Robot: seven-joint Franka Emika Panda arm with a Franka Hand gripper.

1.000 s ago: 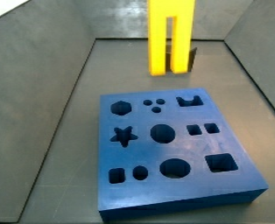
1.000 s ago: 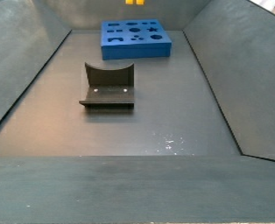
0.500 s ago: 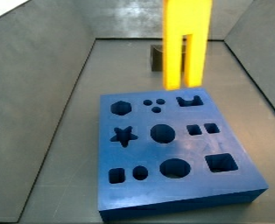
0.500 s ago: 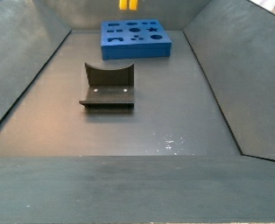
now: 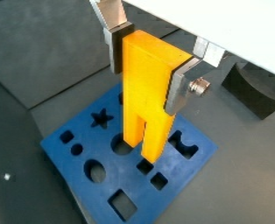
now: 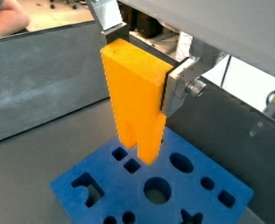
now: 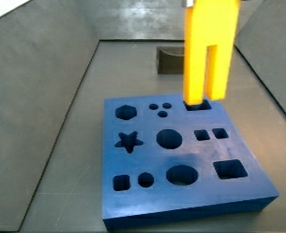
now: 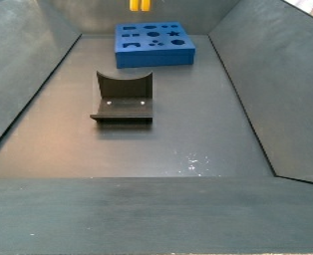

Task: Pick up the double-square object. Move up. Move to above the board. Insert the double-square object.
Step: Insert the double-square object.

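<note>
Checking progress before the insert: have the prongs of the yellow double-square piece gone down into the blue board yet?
No. In a wrist view the gripper holds the double-square object upright, with its prong ends hanging above the board, not in any hole.

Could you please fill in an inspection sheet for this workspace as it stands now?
Surface: dark grey floor, walled on its sides.
Job's things: double-square object upright, prongs down, above the blue board, not yet inserted.
Clutter: fixture standing apart from the board.
Grippers: gripper above the board, silver fingers shut on the double-square object's upper end.
Cables: a black one beyond the wall in a wrist view.
Surroundings: grey walls; blurred room beyond in a wrist view.
</note>
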